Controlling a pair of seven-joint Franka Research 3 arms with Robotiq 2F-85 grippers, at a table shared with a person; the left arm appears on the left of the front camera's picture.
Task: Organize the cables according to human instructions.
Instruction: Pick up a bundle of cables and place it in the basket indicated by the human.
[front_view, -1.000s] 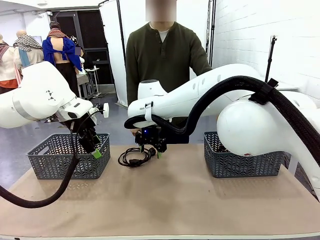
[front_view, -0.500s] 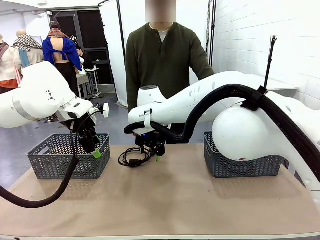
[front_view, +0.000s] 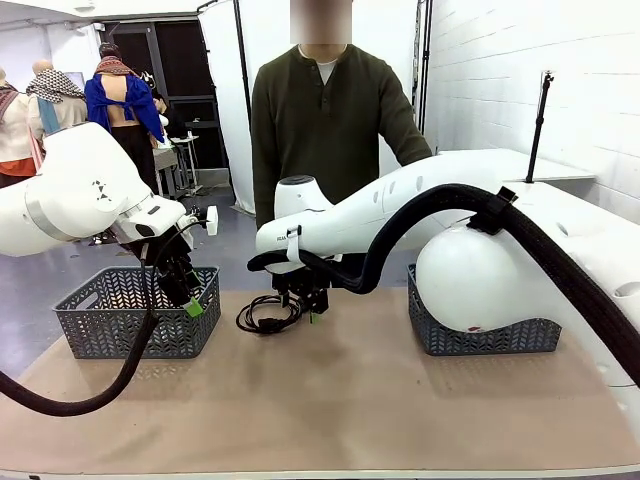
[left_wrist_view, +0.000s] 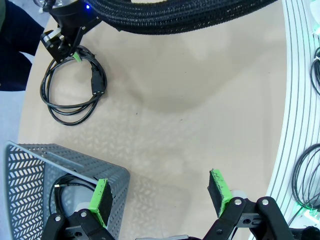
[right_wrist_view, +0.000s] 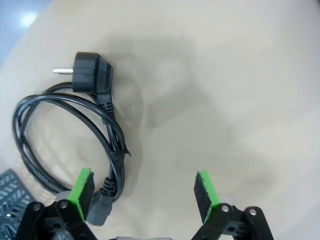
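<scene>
At the table's far edge, near twelve o'clock of the tabletop, one coiled cable lies flat, and the right gripper hangs just at its three o'clock side with jaws spread wide, grasping nothing. The left gripper hovers released over the left basket, where another cable lies inside.

Even, bright overhead light: you see soft shadows on the table beneath both arms. Wrist views bend straight lines near the table's edge; focus stays sharp.
</scene>
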